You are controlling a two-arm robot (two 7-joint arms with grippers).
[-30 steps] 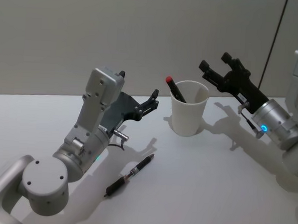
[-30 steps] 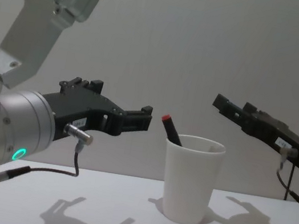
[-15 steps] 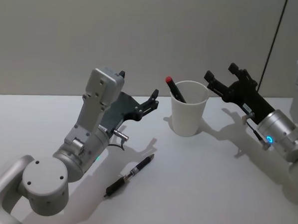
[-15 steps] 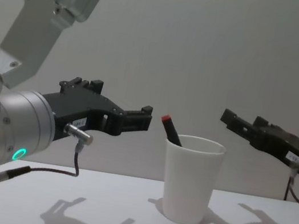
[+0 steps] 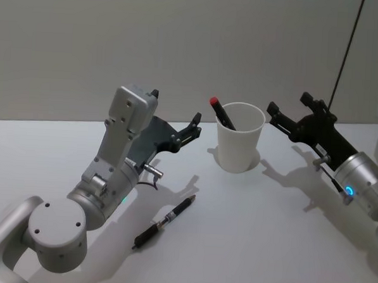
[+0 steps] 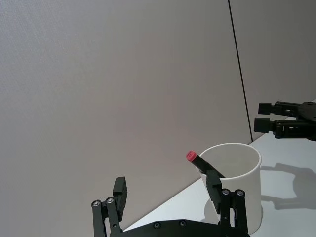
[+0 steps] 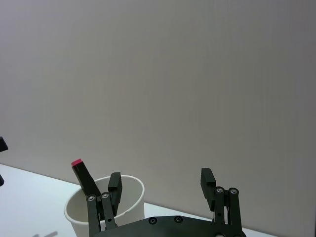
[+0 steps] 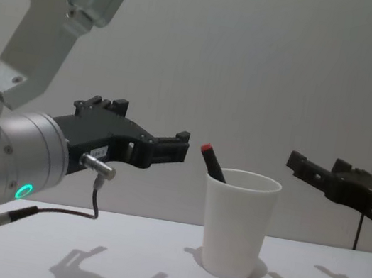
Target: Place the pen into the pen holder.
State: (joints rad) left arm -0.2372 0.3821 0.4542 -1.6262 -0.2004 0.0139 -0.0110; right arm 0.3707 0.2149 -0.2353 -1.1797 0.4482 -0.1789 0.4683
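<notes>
Both the left hand [image 6: 167,187] and the right hand [image 7: 161,177] hover level, fingers spread and empty, flanking the pen holder [image 5: 239,147].

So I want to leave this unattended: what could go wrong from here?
The pen lies flat on the table; the open left pincer might roll it away while closing on it.
The pen holder is a paper cup with the open right pincer near its rim; a bump could tip it.
The red-capped pen leaning inside may block the new one.
</notes>
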